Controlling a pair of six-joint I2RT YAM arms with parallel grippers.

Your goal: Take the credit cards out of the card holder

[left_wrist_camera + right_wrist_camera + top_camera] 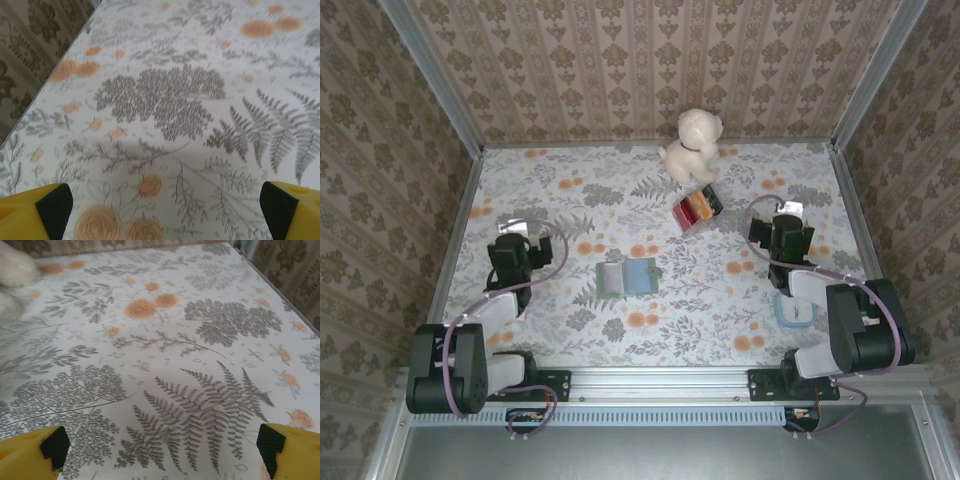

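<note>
Top external view: the card holder (627, 276) lies opened flat on the floral desk (710, 315), its green half on the left and its light blue panel on the right. The left hand (516, 224) is well left of the holder. The right hand (783, 212) is well right of it, and neither touches it. Both wrist views show yellow fingers (20, 215) spread wide, gripping nothing. Behind the holder to the right lies a striped block (698, 208).

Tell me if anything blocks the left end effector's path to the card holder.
Nothing visible does. Between the left end effector, which is open, and the card holder lies bare patterned table. The striped block and plush dog sit farther back, off that line.
</note>
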